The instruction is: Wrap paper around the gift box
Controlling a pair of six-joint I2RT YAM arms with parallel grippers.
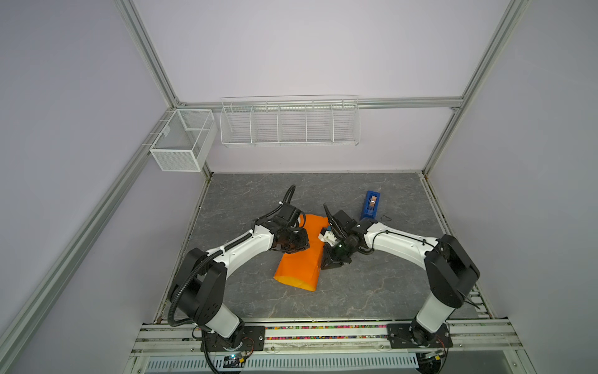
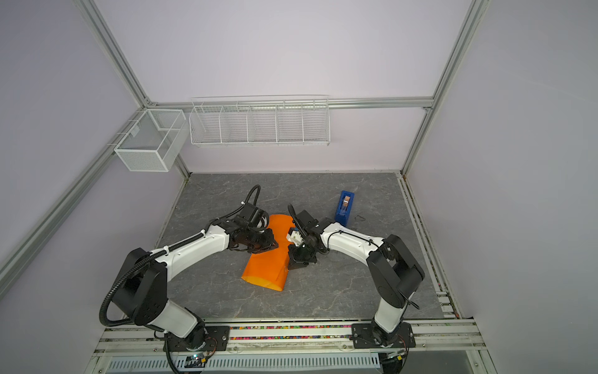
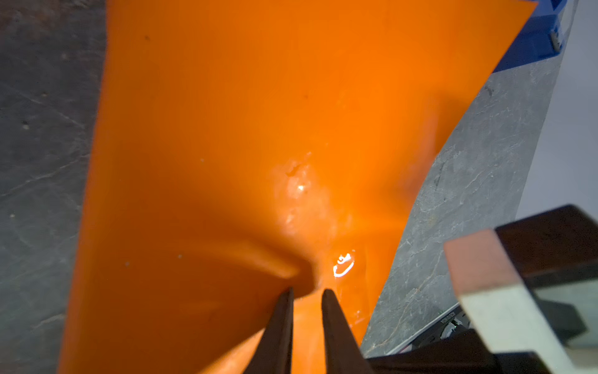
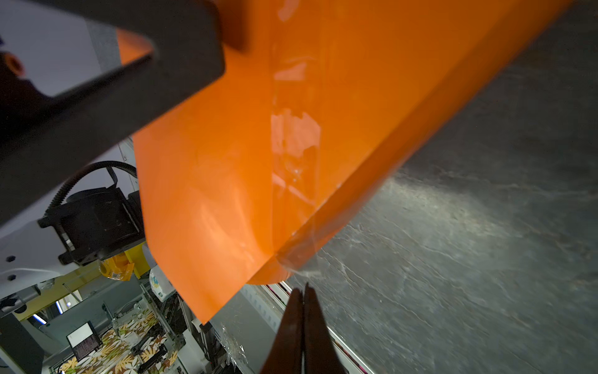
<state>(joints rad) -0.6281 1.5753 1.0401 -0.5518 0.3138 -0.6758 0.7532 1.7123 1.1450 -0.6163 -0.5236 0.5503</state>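
Left claw (image 3: 306,291) pinched a ridge of thin orange wrapping-paper sheet (image 1: 299,265); right claw (image 4: 303,288) closed, empty, at its 3 o'clock.

No legible text or labels anywhere.

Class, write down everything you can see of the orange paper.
The paper is plain, glossy orange and thin. It is folded into a flattened tube that lies on the grey table, its near end open and rounded. Clear tape covers part of its overlapping seam. What it encloses is hidden. The left end effector meets it at a pucker, jaws narrowly apart; the shut right end effector sits close beside its taped edge.
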